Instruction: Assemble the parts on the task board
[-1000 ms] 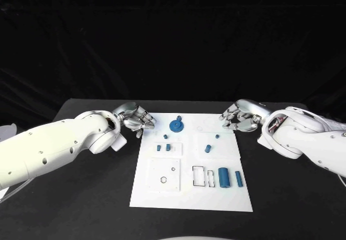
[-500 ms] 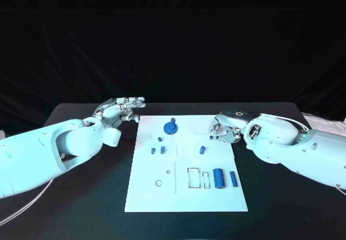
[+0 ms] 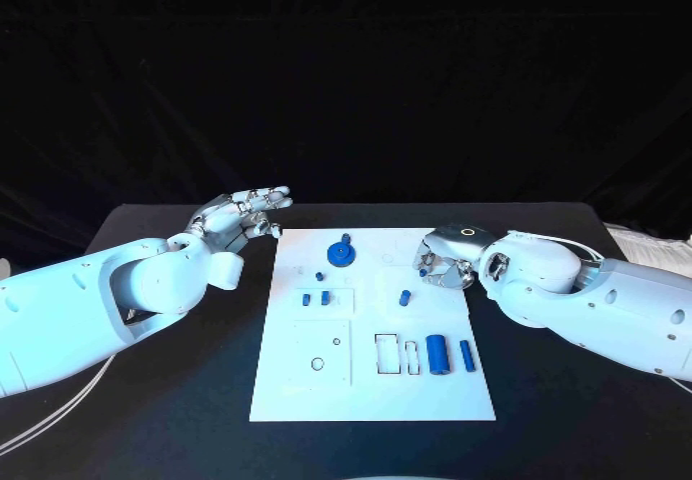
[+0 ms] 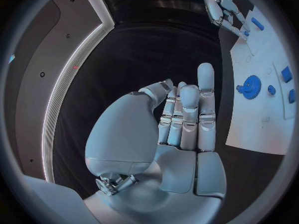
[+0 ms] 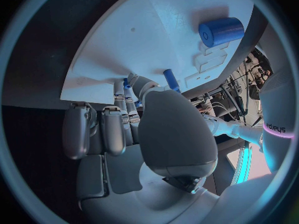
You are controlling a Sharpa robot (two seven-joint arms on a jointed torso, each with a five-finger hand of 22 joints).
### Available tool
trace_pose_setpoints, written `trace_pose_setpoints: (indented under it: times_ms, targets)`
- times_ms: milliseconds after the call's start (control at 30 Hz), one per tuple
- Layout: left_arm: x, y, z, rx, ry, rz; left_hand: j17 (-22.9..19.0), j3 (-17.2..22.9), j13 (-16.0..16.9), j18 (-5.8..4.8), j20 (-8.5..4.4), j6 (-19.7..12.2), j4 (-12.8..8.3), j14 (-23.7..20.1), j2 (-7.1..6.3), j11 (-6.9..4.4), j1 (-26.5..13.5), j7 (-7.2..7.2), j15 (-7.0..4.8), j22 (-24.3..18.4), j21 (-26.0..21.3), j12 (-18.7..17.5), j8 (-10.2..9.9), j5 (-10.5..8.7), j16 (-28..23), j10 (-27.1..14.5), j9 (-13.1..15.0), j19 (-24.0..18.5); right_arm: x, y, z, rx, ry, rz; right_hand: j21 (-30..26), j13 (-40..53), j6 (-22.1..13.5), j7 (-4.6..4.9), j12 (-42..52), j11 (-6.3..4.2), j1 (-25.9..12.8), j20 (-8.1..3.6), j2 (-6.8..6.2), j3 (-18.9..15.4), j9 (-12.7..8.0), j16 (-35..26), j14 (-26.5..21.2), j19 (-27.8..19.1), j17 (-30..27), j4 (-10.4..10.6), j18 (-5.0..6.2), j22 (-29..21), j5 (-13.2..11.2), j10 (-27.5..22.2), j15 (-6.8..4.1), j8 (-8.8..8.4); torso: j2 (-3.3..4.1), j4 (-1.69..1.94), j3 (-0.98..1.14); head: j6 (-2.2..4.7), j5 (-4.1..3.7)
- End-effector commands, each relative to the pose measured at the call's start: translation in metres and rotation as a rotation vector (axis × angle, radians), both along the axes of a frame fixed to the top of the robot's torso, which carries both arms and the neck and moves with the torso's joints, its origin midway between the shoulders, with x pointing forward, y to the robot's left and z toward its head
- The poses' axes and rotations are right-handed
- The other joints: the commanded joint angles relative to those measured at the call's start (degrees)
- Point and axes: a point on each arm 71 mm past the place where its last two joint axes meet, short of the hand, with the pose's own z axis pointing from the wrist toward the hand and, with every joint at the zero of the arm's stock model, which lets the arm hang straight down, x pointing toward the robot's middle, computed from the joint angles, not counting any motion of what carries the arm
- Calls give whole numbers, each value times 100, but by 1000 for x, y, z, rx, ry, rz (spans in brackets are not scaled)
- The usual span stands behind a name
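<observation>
The white task board [image 3: 368, 380] lies mid-table with blue parts on it: a gear [image 3: 340, 254] near its far edge, two small pieces [image 3: 307, 298] at left, an oblong piece [image 3: 405, 297] and two cylinders [image 3: 436, 354] toward the near right. My right hand [image 3: 444, 260] is low over the board's right edge. In the right wrist view its thumb and a finger pinch a small blue peg [image 5: 126, 82], with the oblong piece [image 5: 170, 79] just beyond. My left hand [image 3: 238, 215] hovers off the board's far left corner, fingers extended and apart, holding nothing [image 4: 181, 124].
Black outlined slots [image 3: 391, 354] and a raised square plate [image 3: 320, 350] mark the board's near half. Bare black table lies on both sides of the board. The left wrist view shows the gear [image 4: 251, 86] and my right hand [image 4: 218, 5] beyond it.
My right hand has come in and down from beyond the board's far right corner to the small peg. My left hand has drawn back outward and uncurled its fingers.
</observation>
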Motion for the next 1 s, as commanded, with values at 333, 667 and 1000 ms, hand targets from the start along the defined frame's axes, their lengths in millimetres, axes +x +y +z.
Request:
trace_pose_setpoints:
  times_ms: [333,667,1000]
  targets:
    - [-2,-2,2,-16,-15,-19,-49,-25,6,106,-7,14,-38,-33,2,-2,-49,-7,-2,-15,-29,30,24,24,-56,-28,-8,-45,-2,4,-11,-91,46,21,56,-175,432,-58,76,-91,83,-56,249,360,95,49,385,33,386,-186,10,126,-294,468,-45,142,-7,-2,-1,-24,9]
    - [-2,-1,2,-10,-13,-14,-71,-25,6,106,-7,5,-63,-47,8,-1,-37,-5,-2,-25,-42,45,24,27,-62,-46,-10,-49,-4,9,-13,-134,9,20,131,-226,574,-103,53,-145,43,-100,333,404,156,83,396,94,415,-301,-14,241,-337,668,-105,180,-11,0,-1,-38,-2]
    - [-1,-1,2,-3,-14,-14,-84,-25,5,106,-8,-3,-86,-54,9,1,-24,-2,-2,-32,-49,58,25,28,-63,-60,-12,-49,-7,12,-3,-54,-80,11,138,-262,563,-94,7,-138,4,-112,345,427,168,63,392,101,387,-329,-16,249,-396,676,-111,158,-15,4,1,-23,-15]
